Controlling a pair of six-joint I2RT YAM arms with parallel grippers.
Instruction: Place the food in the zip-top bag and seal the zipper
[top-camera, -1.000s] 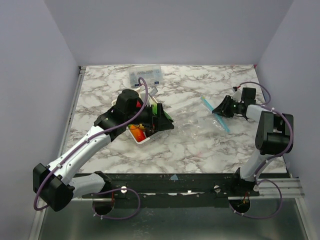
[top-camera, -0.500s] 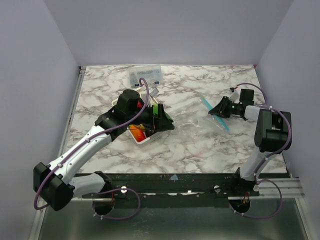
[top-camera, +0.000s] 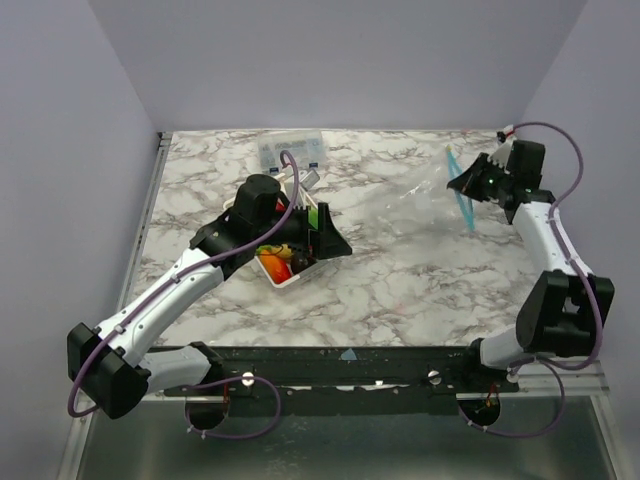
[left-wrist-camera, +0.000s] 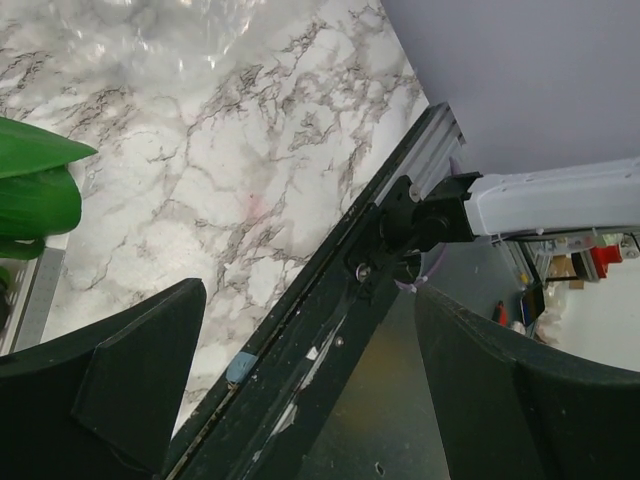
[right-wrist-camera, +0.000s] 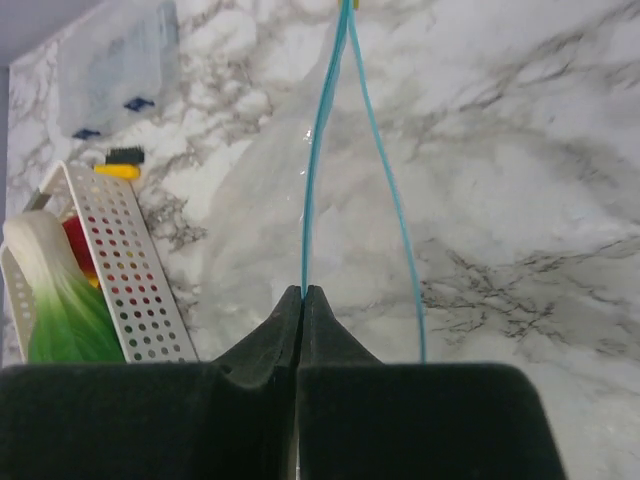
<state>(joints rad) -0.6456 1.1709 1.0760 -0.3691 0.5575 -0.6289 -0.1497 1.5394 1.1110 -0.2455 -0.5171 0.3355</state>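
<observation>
My right gripper (right-wrist-camera: 303, 292) is shut on one lip of the zip-top bag's blue zipper (right-wrist-camera: 312, 180). The other lip (right-wrist-camera: 392, 210) bows away, so the mouth gapes. Seen from above, that gripper (top-camera: 463, 185) holds the zipper (top-camera: 468, 212) up at the back right, with the clear zip-top bag (top-camera: 405, 205) trailing left toward the table. The food, red and orange pieces (top-camera: 276, 262) and a green piece (top-camera: 313, 217), lies in a white tray (top-camera: 285, 282). My left gripper (top-camera: 328, 238) hovers open over the tray's right end, nothing between its fingers (left-wrist-camera: 120, 390).
A rigid clear box with blue labels (top-camera: 290, 150) stands at the back of the marble table. The perforated tray wall (right-wrist-camera: 130, 270) and a green-white vegetable (right-wrist-camera: 60, 310) show in the right wrist view. The black front rail (left-wrist-camera: 330, 330) runs along the table's front edge.
The right gripper has shut on the blue zipper and lifted the bag up and toward the back right. The left arm has barely moved.
</observation>
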